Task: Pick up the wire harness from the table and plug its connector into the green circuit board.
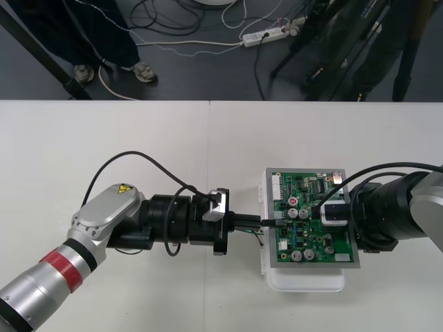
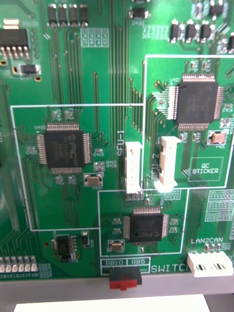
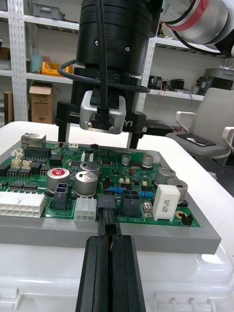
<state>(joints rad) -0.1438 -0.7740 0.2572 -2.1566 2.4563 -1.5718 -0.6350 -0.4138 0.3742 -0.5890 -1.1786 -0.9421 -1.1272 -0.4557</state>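
The white base (image 1: 304, 282) sits toward the right end of the worktop (image 1: 138, 138), closer to its near edge than its far one, and carries the green circuit board (image 1: 304, 194) flat on top. The base's pale rim shows past the board's near edge.

The left gripper (image 1: 260, 223) reaches in level from the worktop's left side and ends at the board's left edge. In the left wrist view its two black fingers (image 3: 92, 273) are pressed close together, clamped on the wire harness (image 3: 108, 229), with a strip of red wire showing in the slit between them. The harness's small black plug (image 3: 108, 214) juts just past the fingertips and meets a black connector (image 3: 107, 200) at the edge of the board. Whether it is pushed fully home cannot be told.

The right gripper (image 3: 96, 145) comes in from the worktop's right side and hangs at the right edge of the board. Seen from the left wrist, its thin fingers (image 3: 132, 139) stand wide apart, pointing down just past the board's far edge, with nothing between them.
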